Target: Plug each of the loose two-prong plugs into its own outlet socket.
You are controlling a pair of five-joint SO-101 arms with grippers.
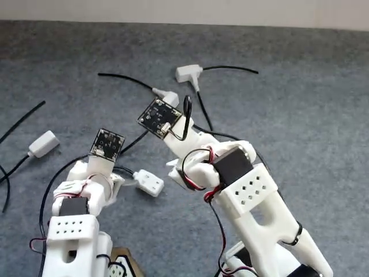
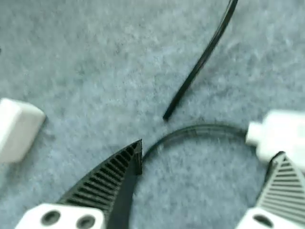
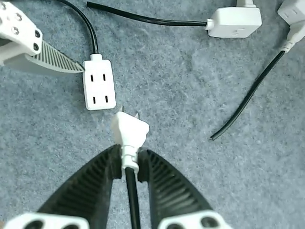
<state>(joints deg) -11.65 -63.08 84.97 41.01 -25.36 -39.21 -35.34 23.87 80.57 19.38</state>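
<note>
Found the right gripper (image 3: 128, 157) pressed together on the neck of a white two-prong plug (image 3: 129, 130), with the cord running back between the fingers. Noted the prongs pointing at a white outlet socket (image 3: 99, 87) lying slots-up on the grey carpet (image 3: 181, 95), tips just short of its end and not inserted. Observed the left gripper (image 2: 208, 152) with jaws spread wide and one ribbed finger (image 3: 52, 59) against the socket's cord end. Recorded a second socket (image 3: 234, 21) well apart from the first, a loose black cable end (image 3: 213, 137) on the carpet, and a white block (image 2: 16, 129) near the left gripper's other finger.
</note>
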